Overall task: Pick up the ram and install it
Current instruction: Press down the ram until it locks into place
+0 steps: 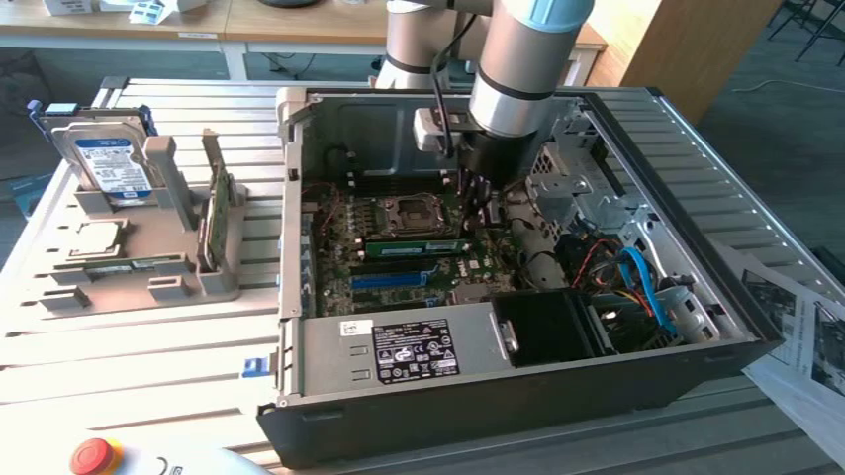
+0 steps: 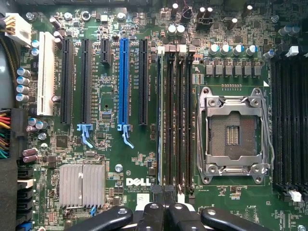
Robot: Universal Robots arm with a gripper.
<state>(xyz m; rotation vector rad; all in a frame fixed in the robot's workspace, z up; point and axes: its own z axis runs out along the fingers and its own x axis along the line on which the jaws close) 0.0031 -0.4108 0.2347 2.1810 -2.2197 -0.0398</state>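
The gripper (image 2: 163, 192) is closed, its black fingertips pressed together with nothing visibly between them; it hangs point-down inside the open computer case (image 1: 528, 396), close over the motherboard (image 2: 106, 159); directly beneath its tips is the ram (image 2: 160, 120), standing on edge in the outermost of a bank of memory slots (image 2: 179, 120); from the wrist view it is a thin pale line, from the exterior view a green strip (image 1: 416, 247) upright in the board; its long axis runs straight away from the fingertips along the slot, so the tool sits over the near end of the stick rather than its middle; whether the tips actually touch its top edge I cannot tell.

Just beside the ram, on one flank, the neighbouring memory slots are bare and dark, and beyond them lies the square processor socket (image 2: 234, 134) with its metal frame, no chip in it; on the other flank are the long expansion slots, one of them blue (image 2: 123, 82), and nearer the tool a ribbed silver heatsink (image 2: 82, 185); the board is crowded and everything stands proud, so room around the stick is tight sideways but free overhead.

Farther out, the case walls box the arm in, with loose cables (image 1: 640, 277) to one side; well away from the tool, outside the case on the slatted table (image 1: 133, 346), a grey rack (image 1: 133, 267) holds a hard drive (image 1: 113, 163).
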